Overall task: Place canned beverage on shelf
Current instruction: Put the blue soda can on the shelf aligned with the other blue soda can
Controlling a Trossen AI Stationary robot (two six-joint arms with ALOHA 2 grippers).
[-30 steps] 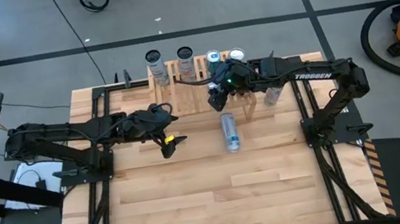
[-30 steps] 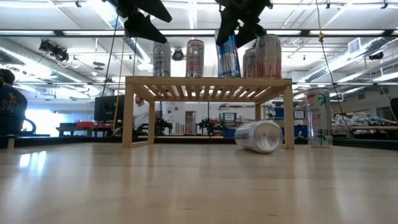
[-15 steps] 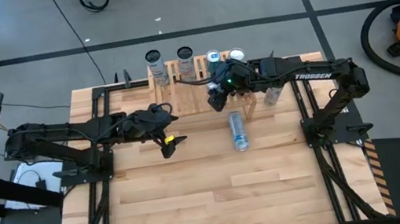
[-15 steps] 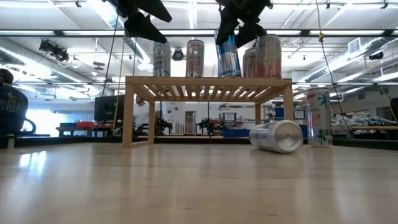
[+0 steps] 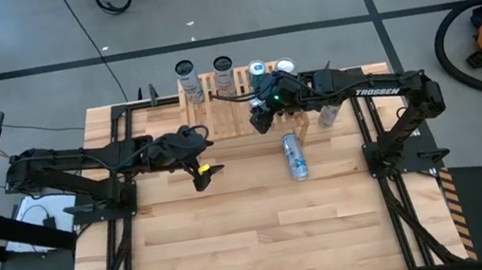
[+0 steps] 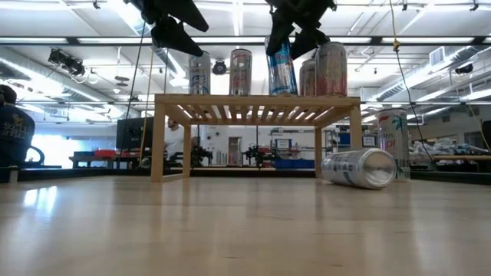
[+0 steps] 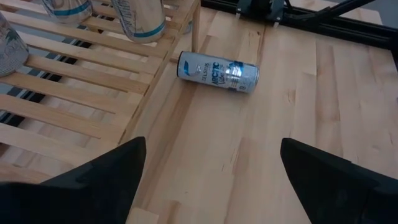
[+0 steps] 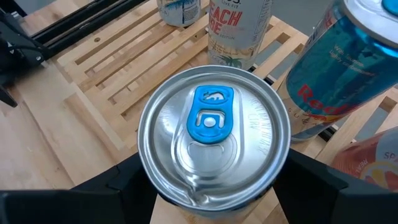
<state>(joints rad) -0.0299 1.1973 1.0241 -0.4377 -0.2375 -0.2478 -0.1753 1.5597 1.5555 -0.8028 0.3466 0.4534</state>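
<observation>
The light wooden shelf (image 5: 218, 110) with a slatted top stands at the table's far side; it also shows in the low view (image 6: 257, 100). Several cans stand upright on it. My right gripper (image 5: 262, 117) is shut on a blue can (image 6: 280, 69) with a silver top and a blue tab (image 8: 214, 140), over the shelf's near right part. A silver can (image 5: 295, 156) lies on its side on the table near the shelf's right leg (image 6: 360, 167). My left gripper (image 7: 211, 186) is open and empty, high above the table by the shelf's near left corner (image 5: 199, 160). My right gripper pinches the blue can between its two fingers, on opposite sides of its wall just below the top rim (image 8: 144, 163). The fingers (image 6: 278, 31) come from above, pointing down. The can is nearly upright, slightly tilted, its base at the level of the shelf's slats.
One more can (image 6: 393, 144) stands upright on the table just right of the shelf, close to the lying can. The near half of the table (image 5: 256, 238) is bare wood. Black arm frames run along both sides.
The silver can lying on the table has rolled toward the table's right edge, from under the shelf's right part to just past its right leg, close to the upright can.
</observation>
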